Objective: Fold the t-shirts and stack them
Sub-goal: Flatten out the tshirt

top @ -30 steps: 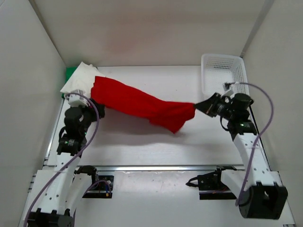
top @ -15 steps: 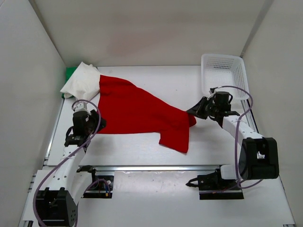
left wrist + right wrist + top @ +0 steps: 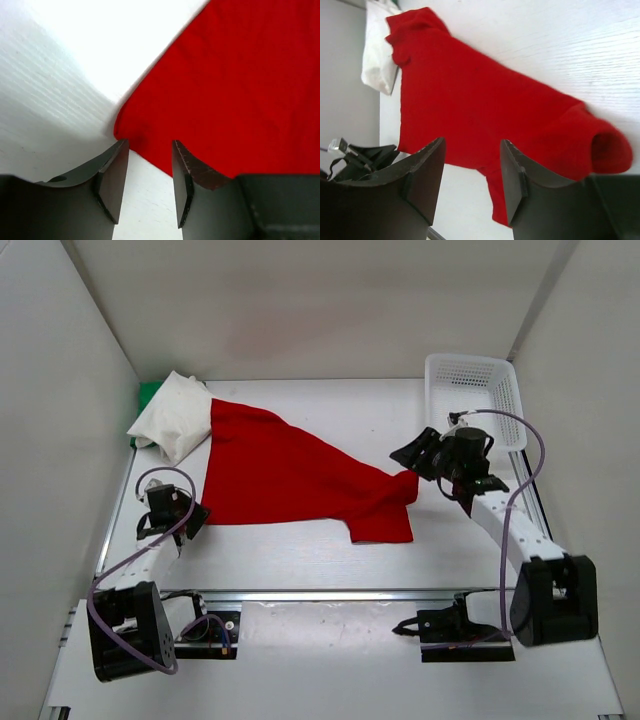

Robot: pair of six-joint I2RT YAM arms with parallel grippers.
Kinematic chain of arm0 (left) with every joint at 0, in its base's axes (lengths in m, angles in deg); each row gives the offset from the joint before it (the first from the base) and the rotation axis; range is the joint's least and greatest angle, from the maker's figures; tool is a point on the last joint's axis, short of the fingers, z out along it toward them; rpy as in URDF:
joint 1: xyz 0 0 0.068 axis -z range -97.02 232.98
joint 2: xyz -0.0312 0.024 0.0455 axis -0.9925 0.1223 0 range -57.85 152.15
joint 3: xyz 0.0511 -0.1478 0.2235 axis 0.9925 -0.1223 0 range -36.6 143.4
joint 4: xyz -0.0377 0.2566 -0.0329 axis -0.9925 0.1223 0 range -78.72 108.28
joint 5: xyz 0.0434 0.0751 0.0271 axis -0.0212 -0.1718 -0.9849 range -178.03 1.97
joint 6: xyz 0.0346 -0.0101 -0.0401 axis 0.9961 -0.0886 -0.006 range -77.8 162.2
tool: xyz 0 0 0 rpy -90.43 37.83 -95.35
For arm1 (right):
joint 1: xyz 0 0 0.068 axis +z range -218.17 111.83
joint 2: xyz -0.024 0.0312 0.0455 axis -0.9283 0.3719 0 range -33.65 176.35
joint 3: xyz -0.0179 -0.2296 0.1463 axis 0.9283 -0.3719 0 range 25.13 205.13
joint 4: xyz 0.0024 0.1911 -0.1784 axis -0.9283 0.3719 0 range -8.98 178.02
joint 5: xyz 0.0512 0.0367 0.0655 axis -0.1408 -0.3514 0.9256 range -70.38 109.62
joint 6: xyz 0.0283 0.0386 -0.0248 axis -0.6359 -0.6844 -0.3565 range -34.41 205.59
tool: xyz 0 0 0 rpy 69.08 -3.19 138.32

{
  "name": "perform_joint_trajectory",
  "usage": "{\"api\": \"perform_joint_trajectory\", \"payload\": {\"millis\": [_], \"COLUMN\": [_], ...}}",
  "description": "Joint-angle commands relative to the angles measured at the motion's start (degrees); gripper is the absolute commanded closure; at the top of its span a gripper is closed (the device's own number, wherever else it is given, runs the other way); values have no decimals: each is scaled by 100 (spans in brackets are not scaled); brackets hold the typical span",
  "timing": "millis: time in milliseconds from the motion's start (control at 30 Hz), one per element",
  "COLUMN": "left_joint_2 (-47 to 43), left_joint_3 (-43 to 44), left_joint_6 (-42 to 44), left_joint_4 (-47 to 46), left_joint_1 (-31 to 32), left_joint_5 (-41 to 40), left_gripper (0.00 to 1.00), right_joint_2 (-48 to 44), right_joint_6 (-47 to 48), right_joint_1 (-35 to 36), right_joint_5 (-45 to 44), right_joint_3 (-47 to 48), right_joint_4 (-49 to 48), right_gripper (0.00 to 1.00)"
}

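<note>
The red t-shirt [image 3: 290,475] lies spread out on the table, one sleeve bunched at its right end [image 3: 400,490]. A folded white t-shirt [image 3: 175,420] rests at the far left on the green t-shirt [image 3: 147,396], of which only an edge shows. My left gripper [image 3: 192,517] stands open just off the red shirt's near-left corner [image 3: 125,132], with bare table between its fingers [image 3: 112,175]. My right gripper [image 3: 408,454] hangs open above the bunched sleeve [image 3: 610,150] and holds nothing. In the right wrist view the red shirt [image 3: 470,90] and the white shirt [image 3: 377,55] both show.
A white mesh basket [image 3: 505,400] stands at the back right, close behind the right arm. White walls enclose the table on the left, back and right. A metal rail [image 3: 320,593] runs along the near edge.
My right gripper has opened and let go of the red shirt's sleeve. The shirt, earlier stretched between both grippers, now lies flat. My left gripper has drawn back toward the near left.
</note>
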Motion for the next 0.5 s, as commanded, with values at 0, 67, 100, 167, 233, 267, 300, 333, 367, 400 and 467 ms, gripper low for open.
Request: {"api": "perform_joint_trajectory", "payload": {"millis": [0, 67, 100, 167, 233, 267, 300, 333, 367, 400, 467], "left_joint_2": [-106, -387, -423, -353, -309, -301, -240, -143, -29, 24, 235], "left_joint_3": [-199, -437, -464, -473, -517, -569, -656, -701, -710, -719, -727], "left_joint_6": [-243, -339, -366, -367, -332, -410, -463, -463, -541, -560, -630], "left_joint_4": [-128, -303, -278, -173, -233, -312, -426, -540, -680, -821, -1146], "left_joint_1": [-20, -99, -82, -30, -90, -108, -134, -161, -178, -231, -188], "left_joint_5": [-185, -283, -300, -318, -475, -459, -450, -476, -493, -485, -458], "left_gripper": [49, 44, 45, 46, 46, 45, 45, 46, 47, 48, 53], "right_joint_2": [-810, -961, -1031, -1102, -1146, -1207, -1242, -1304, -1356, -1383, -1602], "right_joint_6": [52, 17, -18, -18, 17, 0, -44, -79, -80, -54, -9], "right_joint_1": [260, 383, 462, 630, 779, 814, 806, 814, 815, 867, 859], "right_joint_5": [-507, -315, -261, -260, -261, -200, -173, -60, -41, -50, -146], "right_joint_3": [-347, -445, -497, -533, -621, -664, -734, -813, -875, -928, -1077], "right_joint_4": [-364, -521, -557, -531, -540, -627, -680, -663, -689, -568, -488], "right_gripper": [54, 55, 55, 55, 56, 56, 56, 56, 56, 57, 57]}}
